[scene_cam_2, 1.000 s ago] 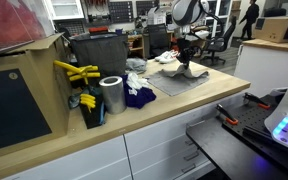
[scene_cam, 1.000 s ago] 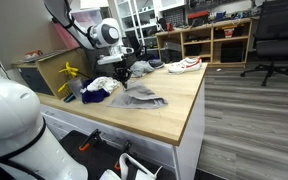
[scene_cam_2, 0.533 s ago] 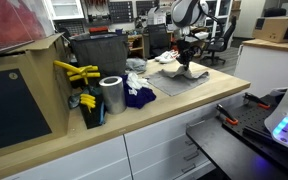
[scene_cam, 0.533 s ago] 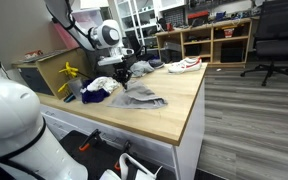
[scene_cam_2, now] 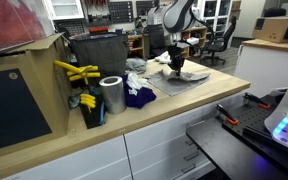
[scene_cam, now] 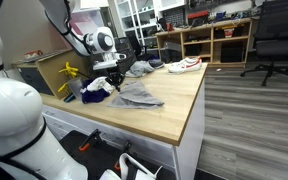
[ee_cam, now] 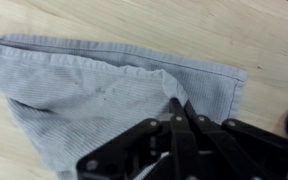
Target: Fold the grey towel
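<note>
Gripper: the gripper [ee_cam: 177,110] has its fingers pressed together, and in the wrist view a raised fold of cloth runs right up into the tips, so it is pinching the towel. Both exterior views show it low over the surface [scene_cam: 113,76] [scene_cam_2: 176,63].
Grey towel: the grey towel [ee_cam: 84,95] lies crumpled on the wood, directly under the gripper and spreading away from it. One hemmed edge runs straight across beyond the fingertips. In both exterior views it sits on the open part of the surface [scene_cam: 139,97] [scene_cam_2: 189,79].
Surface: the pale wooden surface [ee_cam: 234,25] shows bare past the towel's hem.
Cloth bundle: a white and blue bundle [scene_cam: 99,85] lies just beside the gripper, on the side away from the towel's spread.
Blue cloth: a dark blue cloth [scene_cam_2: 139,98] lies near the bundle, a little further from the gripper.
Darker garment: a lumpy grey garment [scene_cam: 139,68] lies behind the gripper, apart from the towel.
Shoe: a white shoe with red trim [scene_cam: 184,65] lies well beyond the gripper, toward the far end.
Dark bin: a dark bin [scene_cam_2: 99,50] stands well away from the gripper, and I cannot tell what is in it.
Yellow tools: yellow-handled tools [scene_cam_2: 76,72] stick up beside the bin. Whether they stand in a holder I cannot tell.
Silver cylinder: a silver cylinder [scene_cam_2: 112,95] stands upright next to the tools.
Cardboard box: a cardboard box [scene_cam: 34,75] stands furthest from the gripper, its contents hidden from here.
</note>
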### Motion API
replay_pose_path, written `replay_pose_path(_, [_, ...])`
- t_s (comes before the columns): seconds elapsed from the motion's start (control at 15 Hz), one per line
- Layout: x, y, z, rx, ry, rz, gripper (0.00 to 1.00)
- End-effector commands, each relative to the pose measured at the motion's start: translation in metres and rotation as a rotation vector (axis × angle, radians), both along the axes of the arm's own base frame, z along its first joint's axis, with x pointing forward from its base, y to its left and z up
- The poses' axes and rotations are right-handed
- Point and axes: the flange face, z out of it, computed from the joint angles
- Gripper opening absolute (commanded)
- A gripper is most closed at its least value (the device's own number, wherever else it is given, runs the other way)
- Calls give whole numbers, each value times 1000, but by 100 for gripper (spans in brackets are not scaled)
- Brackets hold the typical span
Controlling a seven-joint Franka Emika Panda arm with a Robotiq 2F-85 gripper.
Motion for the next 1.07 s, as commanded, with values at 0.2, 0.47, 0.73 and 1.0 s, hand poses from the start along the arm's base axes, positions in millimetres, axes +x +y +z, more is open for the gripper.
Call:
replay_pose_path(0.2, [-7,41,-23,7,36,69,1])
replay_pose_path(0.47, [-12,43,-38,-5,61,100,1])
replay_pose_path(0.73, [-19,50,-46,5,88,119,34])
replay_pose_path(1.0, [-19,58,-39,30,77,126,65])
